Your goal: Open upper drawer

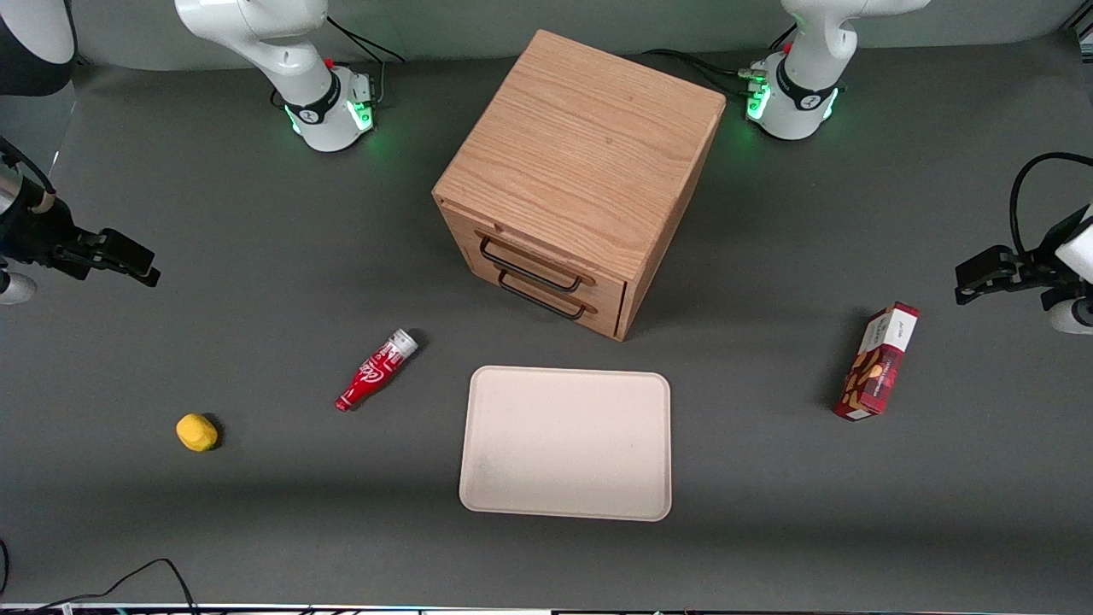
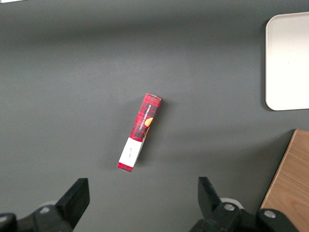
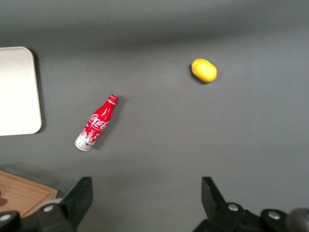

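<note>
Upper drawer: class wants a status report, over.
Gripper open, hanging high at the working arm's end of the table, well clear of the cabinet. Upper drawer shut, handle untouched. Red bottle lies below the approach; nothing at the handle.

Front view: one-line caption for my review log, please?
Both drawers shut: the gripper hangs open near the working arm's table end, well away from the upper drawer of the oak cabinet.

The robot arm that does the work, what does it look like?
The working arm is smooth, glossy white with rounded joints. Its round base has a black band, glowing green lights and black cables running away from it. The gripper, out at the working arm's end of the table and well away from the cabinet, is black and boxy, with two chunky black fingers spread open.
</note>
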`<state>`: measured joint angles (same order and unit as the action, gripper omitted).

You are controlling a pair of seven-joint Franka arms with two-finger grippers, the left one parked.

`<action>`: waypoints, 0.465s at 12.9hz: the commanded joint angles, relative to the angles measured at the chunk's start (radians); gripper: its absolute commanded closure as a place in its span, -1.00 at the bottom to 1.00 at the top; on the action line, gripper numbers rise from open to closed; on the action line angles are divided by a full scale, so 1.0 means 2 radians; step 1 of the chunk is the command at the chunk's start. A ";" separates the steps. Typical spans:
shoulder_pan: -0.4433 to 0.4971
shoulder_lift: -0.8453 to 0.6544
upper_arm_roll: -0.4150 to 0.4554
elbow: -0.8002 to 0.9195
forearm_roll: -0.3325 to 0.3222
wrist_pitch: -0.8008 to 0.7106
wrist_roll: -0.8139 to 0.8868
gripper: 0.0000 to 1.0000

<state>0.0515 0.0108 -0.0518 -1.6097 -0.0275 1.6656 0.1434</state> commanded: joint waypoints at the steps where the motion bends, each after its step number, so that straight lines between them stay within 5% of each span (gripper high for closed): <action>1: -0.004 0.009 0.000 0.016 0.005 -0.014 0.007 -1.00; 6: 0.015 0.017 0.007 0.036 0.004 -0.021 -0.038 -1.00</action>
<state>0.0576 0.0195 -0.0441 -1.5824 -0.0264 1.6571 0.1083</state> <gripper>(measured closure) 0.000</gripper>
